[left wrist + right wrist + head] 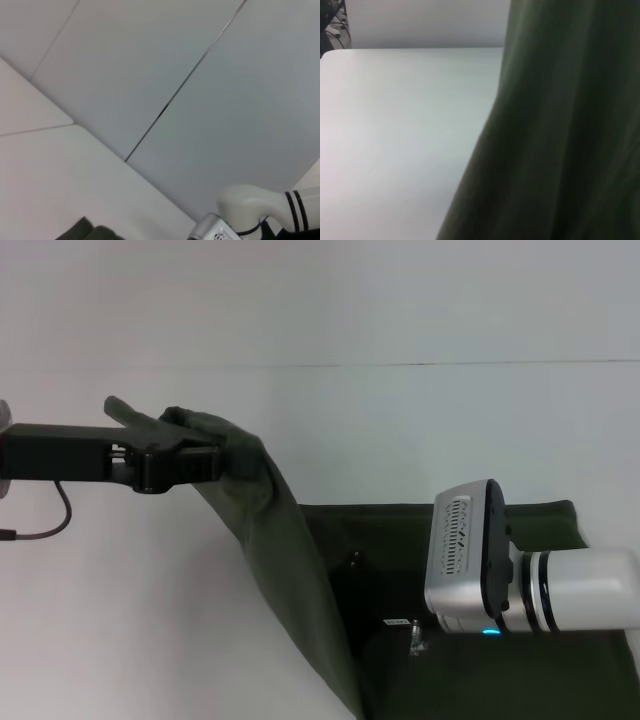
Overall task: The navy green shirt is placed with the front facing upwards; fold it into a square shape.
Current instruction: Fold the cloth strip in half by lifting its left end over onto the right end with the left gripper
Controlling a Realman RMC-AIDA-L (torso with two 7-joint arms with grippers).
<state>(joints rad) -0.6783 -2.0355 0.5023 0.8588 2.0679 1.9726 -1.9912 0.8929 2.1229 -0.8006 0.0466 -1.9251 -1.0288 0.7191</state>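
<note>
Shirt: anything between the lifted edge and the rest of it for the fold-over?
Partly. The left gripper holds the shirt edge up; the right arm's wrist hangs over the flat part where the fold would land. Bare table elsewhere.

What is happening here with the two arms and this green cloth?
The robot is folding the navy green shirt on a white table. The left gripper is shut on one edge, lifted off the table, and the cloth hangs down from it. The right gripper is low over the shirt's flat part.
</note>
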